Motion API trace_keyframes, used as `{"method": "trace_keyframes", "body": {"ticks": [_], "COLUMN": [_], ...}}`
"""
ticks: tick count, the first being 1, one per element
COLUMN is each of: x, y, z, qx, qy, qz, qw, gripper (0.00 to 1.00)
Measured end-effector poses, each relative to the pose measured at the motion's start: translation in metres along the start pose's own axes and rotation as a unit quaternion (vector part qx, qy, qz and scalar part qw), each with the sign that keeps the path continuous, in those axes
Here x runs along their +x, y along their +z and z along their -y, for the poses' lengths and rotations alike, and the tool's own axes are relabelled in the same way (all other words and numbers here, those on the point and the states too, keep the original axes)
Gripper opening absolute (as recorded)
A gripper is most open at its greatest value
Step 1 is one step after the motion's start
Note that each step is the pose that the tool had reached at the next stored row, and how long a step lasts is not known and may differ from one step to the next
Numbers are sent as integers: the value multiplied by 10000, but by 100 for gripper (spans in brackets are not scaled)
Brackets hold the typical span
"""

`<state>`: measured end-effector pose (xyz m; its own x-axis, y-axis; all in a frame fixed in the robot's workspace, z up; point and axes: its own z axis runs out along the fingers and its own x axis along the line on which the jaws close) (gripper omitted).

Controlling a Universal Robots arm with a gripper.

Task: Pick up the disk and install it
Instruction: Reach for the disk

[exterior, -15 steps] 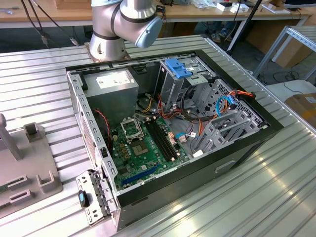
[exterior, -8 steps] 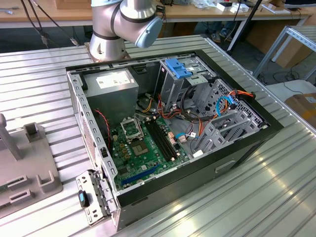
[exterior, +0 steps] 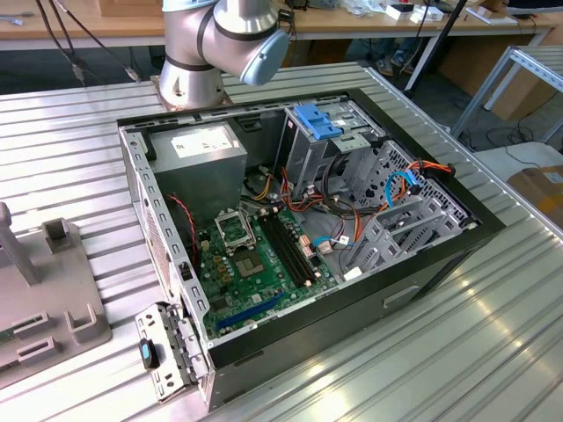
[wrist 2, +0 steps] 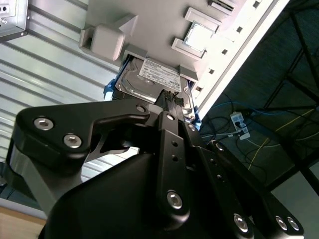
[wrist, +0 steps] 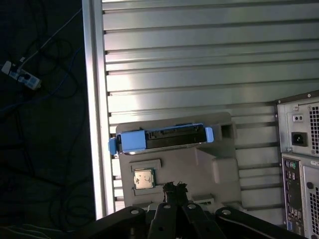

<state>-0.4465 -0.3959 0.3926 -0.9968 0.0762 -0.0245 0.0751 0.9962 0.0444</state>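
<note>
My jaws are clenched on nothing, their tips meeting over the grey tray (wrist: 209,169), which rests on the ribbed metal desk (wrist: 199,64).

The disk (wrist: 164,139) is seated in a slot at one end of that tray, close to the desk's edge. The first wrist view shows its thin side with the blue rails along it. In the second wrist view the disk (wrist 2: 149,82) shows its silver face and white label, with a blue corner poking out beside the tray (wrist 2: 149,25). There my jaws overlap its near edge, and I cannot tell whether they touch it.

A small square chip (wrist: 143,178) lies in a recess of the tray just beside the disk.

The computer case (wrist: 299,149) stands well apart from the tray, its back panel toward me.

In the exterior view the case (exterior: 422,272) lies open on the desk (exterior: 493,334), with the green board (exterior: 255,264) on its floor, a blue bracket (exterior: 318,120) on the metal cage and a grey box with a white label (exterior: 207,149) in one corner. My arm (exterior: 220,40) rises behind the case, and the tray (exterior: 44,308) is at the exterior view's left.
</note>
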Motion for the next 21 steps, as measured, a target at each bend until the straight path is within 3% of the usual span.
{"method": "trace_keyframes", "body": {"ticks": [2,3,4,5,9,17,21], "x": [0,5,78,149,200,202,203], "y": [0,2,11,14,17,16,17], "z": [-1,-51,-151,-189,-213,-215,-215], "qx": [0,0,-2,-1,-1,-1,4], "qy": [0,0,0,0,0,0,3], "qz": [0,0,1,0,0,0,-63], "qw": [10000,10000,10000,10000,10000,10000,10000], "gripper": [11,11,11,11,11,11,11]}}
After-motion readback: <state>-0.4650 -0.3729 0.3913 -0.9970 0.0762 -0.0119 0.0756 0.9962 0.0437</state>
